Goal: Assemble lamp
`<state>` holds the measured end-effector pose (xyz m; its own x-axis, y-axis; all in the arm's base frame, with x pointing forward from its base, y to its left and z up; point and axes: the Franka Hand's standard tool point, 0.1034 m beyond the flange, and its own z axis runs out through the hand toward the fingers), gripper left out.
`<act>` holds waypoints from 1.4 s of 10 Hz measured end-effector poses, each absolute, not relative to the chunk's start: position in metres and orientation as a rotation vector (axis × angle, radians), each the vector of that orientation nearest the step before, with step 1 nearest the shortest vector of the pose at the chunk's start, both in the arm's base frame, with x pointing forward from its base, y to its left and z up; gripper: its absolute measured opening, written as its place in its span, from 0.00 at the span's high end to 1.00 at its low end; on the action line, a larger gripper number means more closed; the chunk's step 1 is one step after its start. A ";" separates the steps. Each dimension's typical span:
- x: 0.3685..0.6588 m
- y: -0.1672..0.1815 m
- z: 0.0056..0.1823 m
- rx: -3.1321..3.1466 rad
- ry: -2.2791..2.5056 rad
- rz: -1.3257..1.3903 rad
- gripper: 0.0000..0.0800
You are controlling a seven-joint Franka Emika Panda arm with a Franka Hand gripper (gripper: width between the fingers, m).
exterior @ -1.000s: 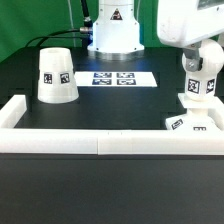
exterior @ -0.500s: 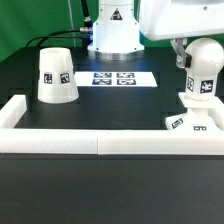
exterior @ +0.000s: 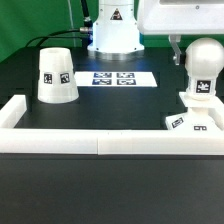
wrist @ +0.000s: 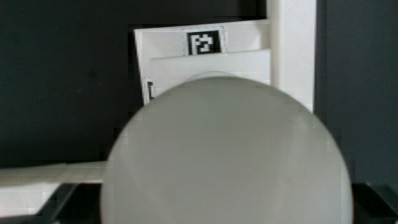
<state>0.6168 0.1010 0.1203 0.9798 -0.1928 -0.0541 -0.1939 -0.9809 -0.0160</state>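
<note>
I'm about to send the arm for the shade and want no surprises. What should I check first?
1. The bulb upright on the base: ok.
2. The bulb fully seated in the base: cannot tell.
3. The gripper clear of the bulb: not ok, one finger sits beside it.
4. The gripper open: not ok, it is closed on the bulb.
5. The shade standing free, nothing on it: ok.

Black bench (exterior: 110, 115) with the flat white marker board (exterior: 118, 78) lying toward its far edge, a long white border rail (exterior: 100, 143) running along its near edge, a short rail return (exterior: 12, 112) at the near corner on the exterior view's left, and green backdrop (exterior: 25, 25) beyond the far edge.
</note>
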 end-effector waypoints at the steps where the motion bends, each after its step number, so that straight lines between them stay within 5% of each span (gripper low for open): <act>1: 0.616 0.101 0.120 -3.092 0.430 0.082 0.28; 11: 0.613 0.105 0.119 -2.597 1.678 0.146 0.28; 14: 0.611 0.107 0.117 -2.647 1.583 0.155 0.15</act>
